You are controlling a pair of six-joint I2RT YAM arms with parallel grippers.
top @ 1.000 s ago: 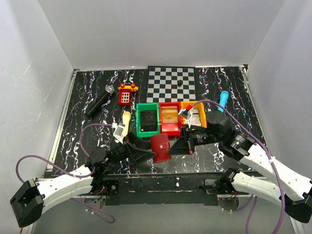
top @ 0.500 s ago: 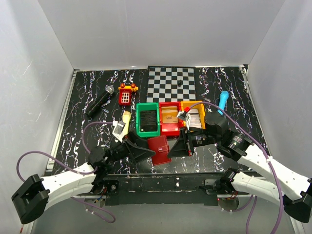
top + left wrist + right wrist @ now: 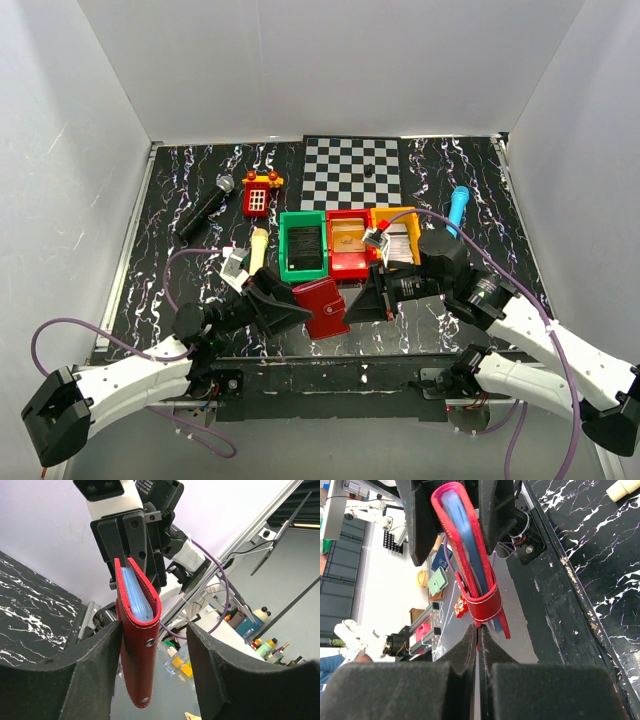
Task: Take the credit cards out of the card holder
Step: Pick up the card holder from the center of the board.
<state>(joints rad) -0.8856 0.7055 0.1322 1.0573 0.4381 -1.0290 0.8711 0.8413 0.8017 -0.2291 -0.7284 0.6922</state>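
The card holder hangs low in the frame centre, its tab pinched in the closed right gripper; the left gripper, jaws apart around it, should clamp one cover squarely

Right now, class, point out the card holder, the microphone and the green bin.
card holder (image 3: 328, 305): top external view, on its red cover.
microphone (image 3: 205, 210): top external view, middle of its handle.
green bin (image 3: 284, 245): top external view, on its left wall.
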